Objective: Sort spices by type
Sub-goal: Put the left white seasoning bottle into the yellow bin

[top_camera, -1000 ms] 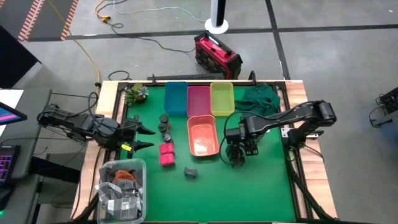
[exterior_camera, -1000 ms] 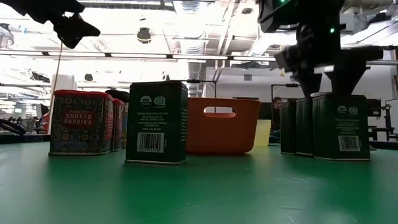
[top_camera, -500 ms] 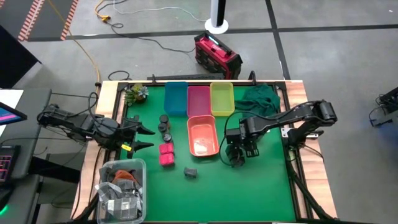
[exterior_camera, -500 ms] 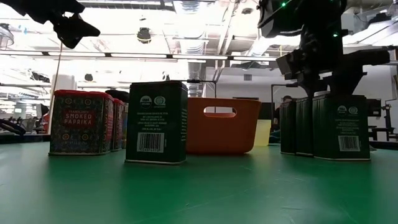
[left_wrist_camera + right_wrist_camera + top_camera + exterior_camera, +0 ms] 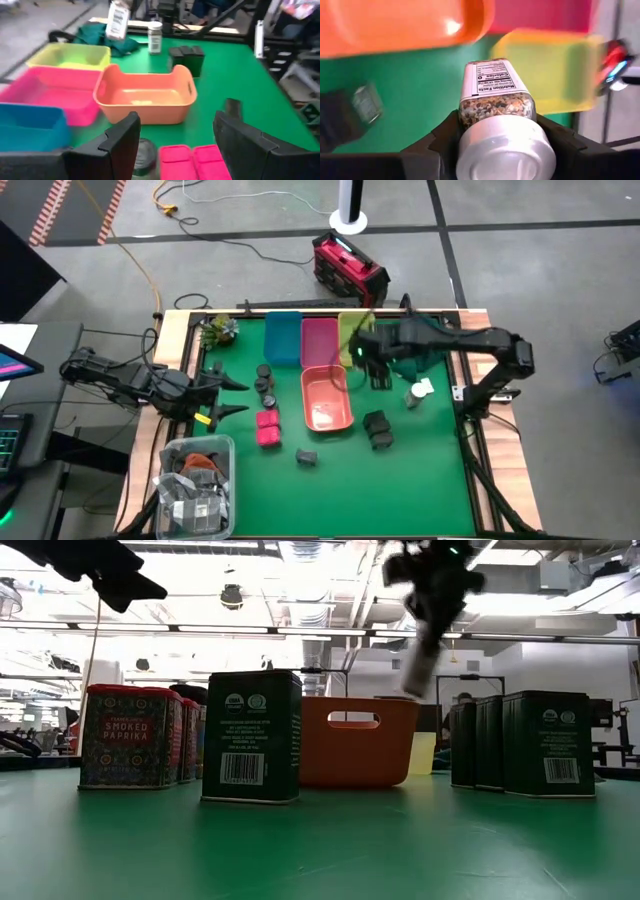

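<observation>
The right gripper is clamped on a white-capped bottle of mixed seeds, held in the air above the green mat between the salmon bin and the yellow bin. The left gripper hangs open at the mat's left edge, just beside the dark round jars and the magenta blocks. Three dark boxy packs stand together right of the salmon bin, one more stands alone below it, and another white-capped bottle stands farther right.

Grey concrete floor, red case, orange cable, bright ceiling lights
</observation>
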{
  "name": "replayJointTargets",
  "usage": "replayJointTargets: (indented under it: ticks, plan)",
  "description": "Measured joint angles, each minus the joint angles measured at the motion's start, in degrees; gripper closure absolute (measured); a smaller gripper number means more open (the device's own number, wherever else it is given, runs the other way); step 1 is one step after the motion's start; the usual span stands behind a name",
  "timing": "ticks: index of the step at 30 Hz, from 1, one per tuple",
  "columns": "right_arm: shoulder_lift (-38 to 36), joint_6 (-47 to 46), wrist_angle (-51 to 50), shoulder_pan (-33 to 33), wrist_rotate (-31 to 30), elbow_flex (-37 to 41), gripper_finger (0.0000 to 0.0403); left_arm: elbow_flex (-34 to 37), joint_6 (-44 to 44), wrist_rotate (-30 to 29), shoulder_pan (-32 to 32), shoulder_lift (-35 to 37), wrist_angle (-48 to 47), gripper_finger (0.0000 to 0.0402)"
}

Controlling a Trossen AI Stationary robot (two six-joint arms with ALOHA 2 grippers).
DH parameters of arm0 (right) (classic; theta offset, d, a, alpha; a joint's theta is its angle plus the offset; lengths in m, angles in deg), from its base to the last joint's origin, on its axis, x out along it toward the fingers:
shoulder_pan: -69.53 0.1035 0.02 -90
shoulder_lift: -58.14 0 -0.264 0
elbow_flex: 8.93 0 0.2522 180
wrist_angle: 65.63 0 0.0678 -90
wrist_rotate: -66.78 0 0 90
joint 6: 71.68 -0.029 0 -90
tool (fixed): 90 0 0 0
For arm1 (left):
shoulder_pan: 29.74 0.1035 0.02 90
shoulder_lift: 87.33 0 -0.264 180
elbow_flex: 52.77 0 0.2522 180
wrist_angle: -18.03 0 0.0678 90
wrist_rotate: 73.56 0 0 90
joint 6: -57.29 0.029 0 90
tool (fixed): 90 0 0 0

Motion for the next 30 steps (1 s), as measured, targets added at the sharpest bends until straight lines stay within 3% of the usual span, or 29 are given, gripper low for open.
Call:
replayJointTargets:
  ticks: [6, 11, 17, 22, 30]
  plan:
    - [11.27, 6.9, -3.28, -7.71, -0.88, -13.13, 0.0175, 0.0, 1.16, -3.14, 0.0, 0.0, 1.49, 0.0162]
    - [22.45, 11.28, -5.49, -15.72, -0.69, -20.67, 0.0175, 0.0, -1.48, -3.14, -0.52, -0.01, 1.57, 0.0162]
    - [29.49, 13.7, -8.91, -24.59, -0.26, -27.11, 0.0175, 0.0, -3.37, -3.08, -3.05, -0.01, 1.43, 0.0162]
    - [32.3, 13.78, -10.4, -26.27, 6.7, -28.59, 0.0162, 0.0, -3.72, -3.06, -3.78, -0.02, 1.12, 0.0162]
    - [35.83, 15.85, -10.13, -24.23, 6.93, -28.57, 0.0144, 0.0, -3.39, -3.04, -3.76, -0.01, 0.28, 0.0162]
